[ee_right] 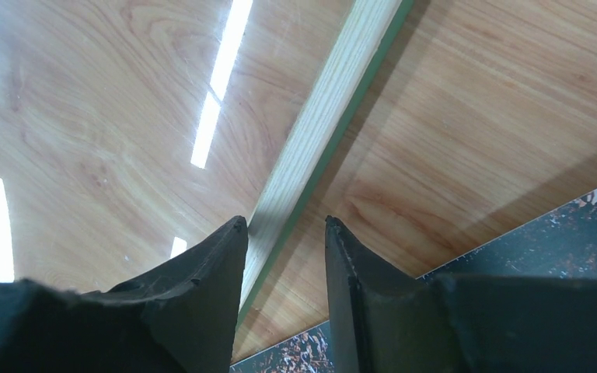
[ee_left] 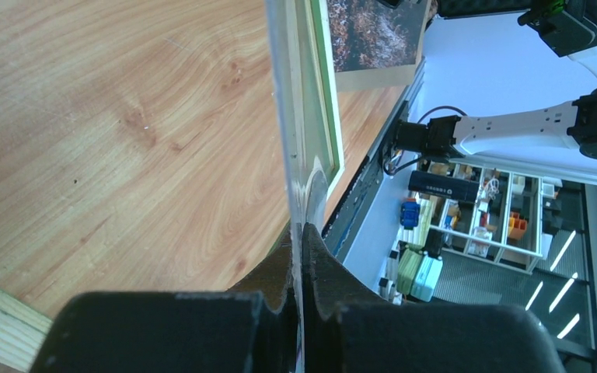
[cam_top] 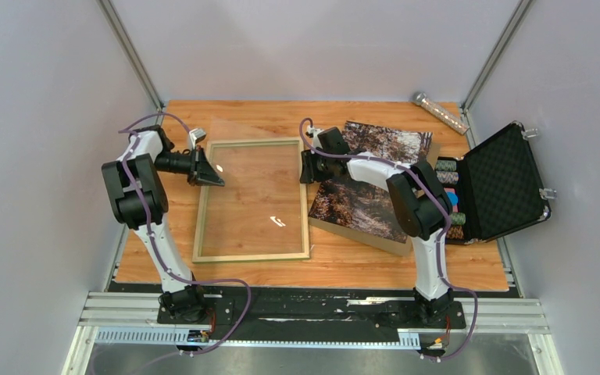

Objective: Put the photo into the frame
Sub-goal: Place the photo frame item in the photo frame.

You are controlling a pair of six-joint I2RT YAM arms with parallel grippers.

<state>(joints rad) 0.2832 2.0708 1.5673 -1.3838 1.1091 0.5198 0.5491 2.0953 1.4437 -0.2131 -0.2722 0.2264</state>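
Arm bases point(cam_top: 181, 303): bolted side by side at the near edge of the bench point(cam_top: 344, 262).
Frame point(cam_top: 251, 255): laid flat on the bench left of centre, pale wood back upward, green seen along its edge.
Left tool point(ee_left: 301, 229): clenched on the edge of a thin clear pane point(ee_left: 282, 93) at the frame's left rail, near its far corner.
Right tool point(ee_right: 284, 225): released, jaws parted astride the frame's right rail; contact cannot be told.
Photo point(cam_top: 367, 183): picture side up on a brown backing board point(cam_top: 359, 238), just right of the frame.
Black case point(cam_top: 508, 183): stood open at the right edge, chip stacks point(cam_top: 447, 170) inside.
Clear tube point(cam_top: 440, 112): at the far right corner.
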